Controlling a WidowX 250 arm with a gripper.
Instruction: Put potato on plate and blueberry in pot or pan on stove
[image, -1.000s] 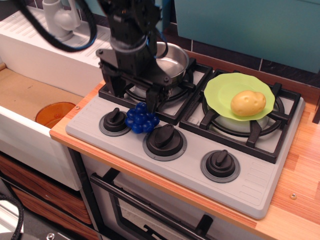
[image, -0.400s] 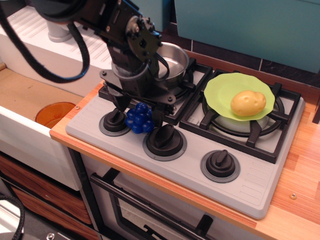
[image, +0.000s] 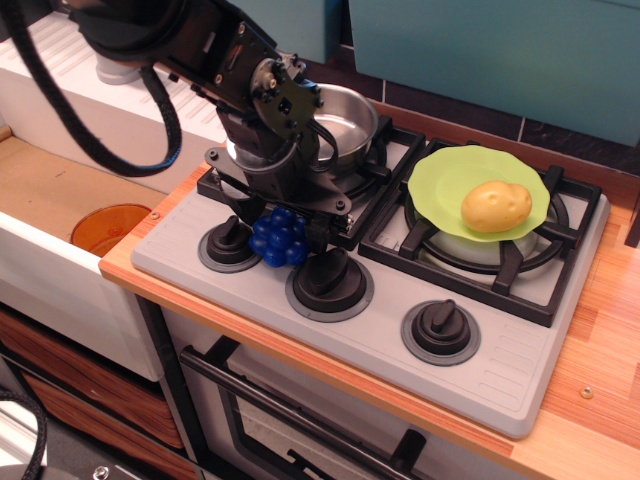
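The pot (image: 340, 118) is shiny, smooth metal, and the blueberry (image: 279, 236) cluster just in front of it looks glossy plastic. The stove (image: 500, 375) is matt grey, the worktop (image: 600, 330) wood-grained, and the potato (image: 496, 206) smooth with a soft sheen.

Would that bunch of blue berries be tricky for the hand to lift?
Probably a little. The blueberry looks glossy, so the hand might slip on it. Its rounded, bumpy balls give uneven contact, so it may twist. It seems small and likely light.
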